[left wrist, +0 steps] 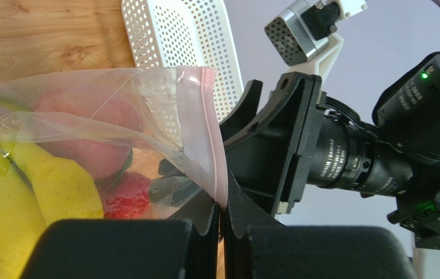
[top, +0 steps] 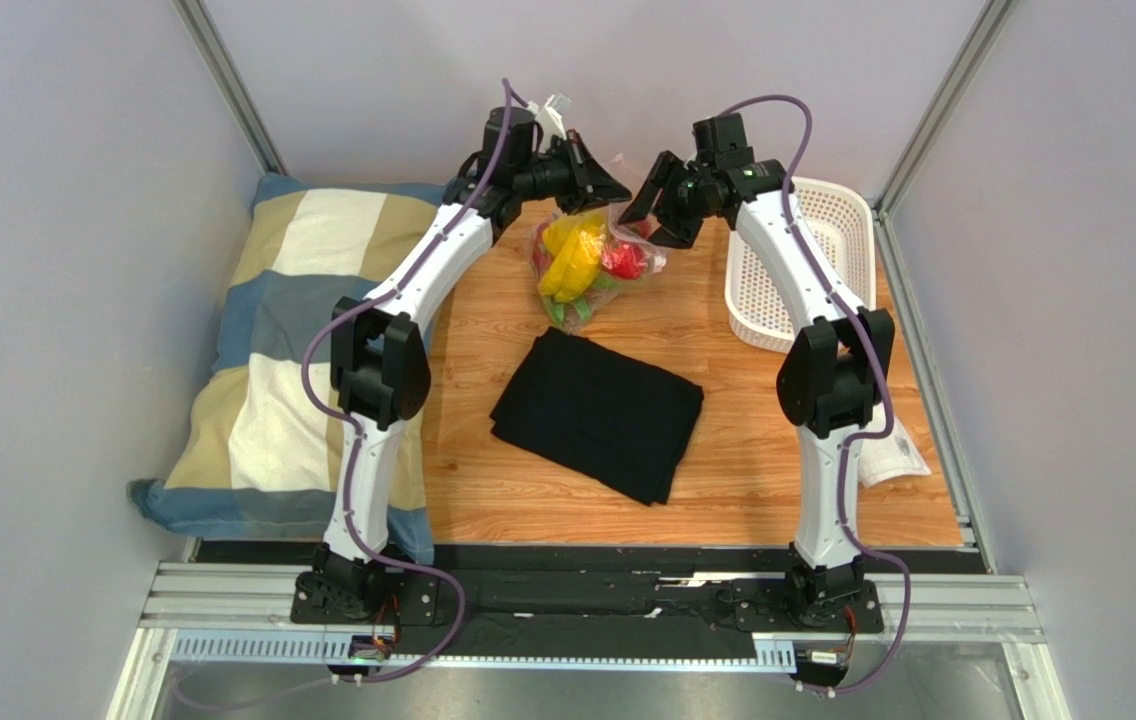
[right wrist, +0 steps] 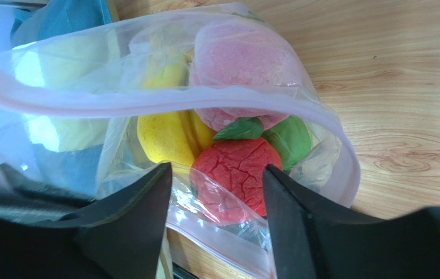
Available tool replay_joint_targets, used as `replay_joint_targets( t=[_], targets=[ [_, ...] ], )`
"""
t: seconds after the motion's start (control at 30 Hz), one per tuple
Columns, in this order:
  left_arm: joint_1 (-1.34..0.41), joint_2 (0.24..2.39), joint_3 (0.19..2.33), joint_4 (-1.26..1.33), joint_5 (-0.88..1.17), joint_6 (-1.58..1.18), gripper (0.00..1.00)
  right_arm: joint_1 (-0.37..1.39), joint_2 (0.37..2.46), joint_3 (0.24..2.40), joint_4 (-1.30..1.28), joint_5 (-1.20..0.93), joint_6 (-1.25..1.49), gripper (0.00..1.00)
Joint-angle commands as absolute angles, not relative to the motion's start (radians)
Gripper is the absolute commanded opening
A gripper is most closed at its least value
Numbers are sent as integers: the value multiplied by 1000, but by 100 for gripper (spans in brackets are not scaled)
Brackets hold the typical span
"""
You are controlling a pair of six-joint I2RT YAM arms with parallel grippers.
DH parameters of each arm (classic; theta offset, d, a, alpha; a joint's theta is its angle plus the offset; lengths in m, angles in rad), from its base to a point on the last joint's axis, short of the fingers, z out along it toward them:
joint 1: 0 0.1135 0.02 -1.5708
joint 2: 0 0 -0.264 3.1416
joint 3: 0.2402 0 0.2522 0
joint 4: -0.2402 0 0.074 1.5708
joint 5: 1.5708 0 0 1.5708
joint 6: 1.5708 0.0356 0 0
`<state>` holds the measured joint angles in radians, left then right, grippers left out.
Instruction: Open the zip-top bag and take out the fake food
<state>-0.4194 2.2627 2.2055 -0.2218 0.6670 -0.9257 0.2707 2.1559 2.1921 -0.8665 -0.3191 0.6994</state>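
Pinching the zip-top bag (left wrist: 146, 99), left claw (left wrist: 222, 216) faces spread right claw (right wrist: 216, 174); wrist lettering (left wrist: 344, 165) legible.

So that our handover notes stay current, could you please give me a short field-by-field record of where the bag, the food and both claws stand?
left claw: shut on the pink zip strip of the zip-top bag
right claw: open, poised at the bag's mouth
bag mouth: open
fake food: all visible pieces inside the bag
white basket: to the right of the bag
black cloth: folded, nearer the arm bases than the bag
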Motion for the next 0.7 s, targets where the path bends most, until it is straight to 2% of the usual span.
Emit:
replay_joint_targets(
  t=[0.0,0.13,0.27,0.5,0.6,0.67],
  targets=[
    [-451,2152,2206,-156,696,-942,0,273,2134,2149,-792,-328,748,67],
    [-474,2138,2191,-164,692,-940,0,267,2125,2103,-782,-328,802,69],
    [-476,2128,2187,-199,681,-917,0,238,2016,1967,-671,-353,822,70],
    [-476,2121,2184,-253,663,-888,0,209,1954,1876,-624,-387,837,66],
    [-482,2114,2175,-236,669,-902,0,212,1982,1905,-638,-396,850,70],
    [-491,2111,2171,-226,673,-917,0,221,2003,1917,-646,-376,850,79]
  ],
)
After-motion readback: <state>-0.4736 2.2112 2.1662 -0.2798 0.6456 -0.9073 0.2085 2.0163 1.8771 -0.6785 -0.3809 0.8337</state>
